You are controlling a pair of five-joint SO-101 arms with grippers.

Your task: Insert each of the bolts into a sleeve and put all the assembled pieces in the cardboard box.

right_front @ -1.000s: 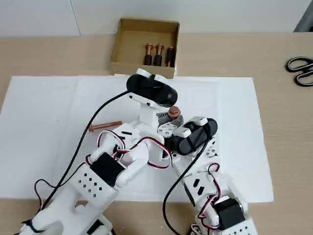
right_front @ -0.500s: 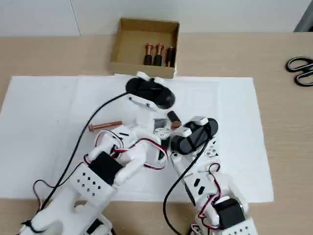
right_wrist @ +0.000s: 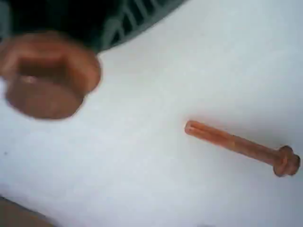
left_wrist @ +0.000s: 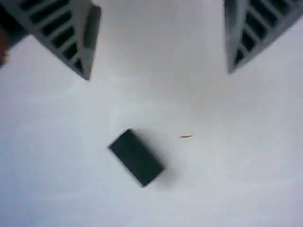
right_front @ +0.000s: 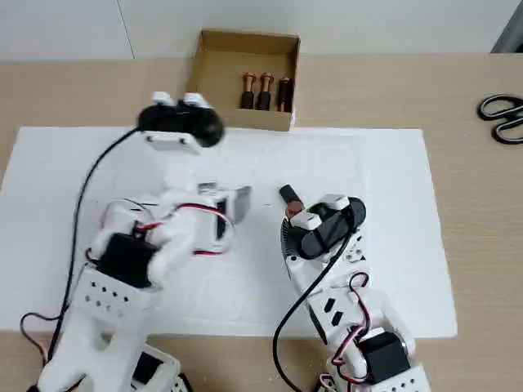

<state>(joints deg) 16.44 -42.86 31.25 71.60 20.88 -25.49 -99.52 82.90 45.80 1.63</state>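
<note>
As the right gripper [right_front: 294,214] stands: pressed together on an assembled piece [right_front: 287,196], with the dark sleeve hidden between the jaws and the copper bolt head close to the wrist camera.
Left gripper [left_wrist: 159,66]: jaws spread wide and holding nothing, hanging over the paper.
Loose sleeve [left_wrist: 137,157]: lies flat on the paper below the left gripper, touching neither jaw and turned at a slant to them.
Loose bolt [right_wrist: 241,146]: lies flat on the paper sheet [right_front: 384,180], well apart from the held piece.
Cardboard box [right_front: 214,82]: sits on the table [right_front: 458,82] at the far edge of the paper, open side up, with the boxed pieces [right_front: 265,90] in a row at one end.
Step in hand, as I judge it: carry the held piece to the box and fetch the loose sleeve.
Doing it well: keep the grip firm so the bolt does not slide out. Lift over the near wall and let go low, in the bare part of the box. Turn the left jaws square to the sleeve before closing.
Assembled pieces: four, three in the box and one in the right gripper.
Loose bolts: one.
Loose sleeves: one.
Scissors [right_front: 502,114]: one pair, at the table's edge.
</note>
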